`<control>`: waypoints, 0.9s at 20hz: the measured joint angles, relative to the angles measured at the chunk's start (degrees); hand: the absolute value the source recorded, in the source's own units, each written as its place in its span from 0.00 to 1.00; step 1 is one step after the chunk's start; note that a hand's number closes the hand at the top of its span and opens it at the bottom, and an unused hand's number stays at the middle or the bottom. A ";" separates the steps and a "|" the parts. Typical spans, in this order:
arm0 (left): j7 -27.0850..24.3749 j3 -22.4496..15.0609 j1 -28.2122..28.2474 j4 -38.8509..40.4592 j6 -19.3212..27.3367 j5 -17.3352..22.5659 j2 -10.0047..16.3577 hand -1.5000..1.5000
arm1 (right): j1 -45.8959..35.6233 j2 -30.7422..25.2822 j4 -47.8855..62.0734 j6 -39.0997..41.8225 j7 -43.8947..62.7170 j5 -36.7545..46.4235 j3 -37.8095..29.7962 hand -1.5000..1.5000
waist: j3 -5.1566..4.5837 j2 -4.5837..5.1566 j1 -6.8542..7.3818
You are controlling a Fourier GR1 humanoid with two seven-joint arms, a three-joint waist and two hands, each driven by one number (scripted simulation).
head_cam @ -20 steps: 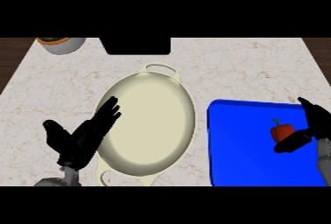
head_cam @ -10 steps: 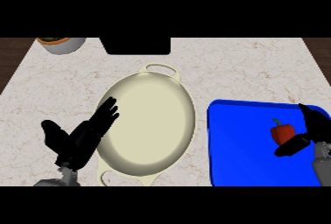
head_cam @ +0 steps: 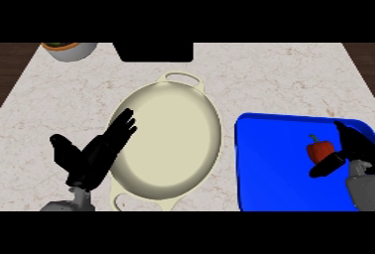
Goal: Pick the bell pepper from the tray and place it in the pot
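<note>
Wide pale counter [head_cam: 293, 74] fills the frame, and dead centre sits the big cream pot [head_cam: 172, 139], oval, a handle at its top end and another at its bottom. Lower right, the blue tray [head_cam: 271, 163] lies just beside the pot, not touching it. Lower left, the left hand [head_cam: 92, 158] shows with fingers straight and spread, tips over the pot's left rim. Top centre, a black block [head_cam: 154, 51]. At the right edge the right hand [head_cam: 355, 144] is open beside the pepper [head_cam: 319, 151], not yet closed about it. Upper left, a small bowl [head_cam: 73, 51]. The red pepper is on the tray, towards its right side.
</note>
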 measured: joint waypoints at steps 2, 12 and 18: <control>0.56 0.10 0.77 -1.14 -0.30 -0.11 -0.14 0.50 | 0.14 0.42 0.12 0.46 -0.43 0.55 -0.69 0.00 | 0.01 -0.01 0.01; 0.21 0.44 2.62 -2.12 -1.77 -0.88 -0.88 0.50 | -1.50 2.35 6.87 -2.44 -12.51 1.68 -2.63 1.00 | -0.15 -0.08 0.08; 2.52 -0.16 2.88 -4.66 -0.96 -2.02 -1.82 0.50 | -3.98 3.74 9.72 -4.43 -14.85 5.28 -1.95 1.00 | -0.21 -0.10 0.05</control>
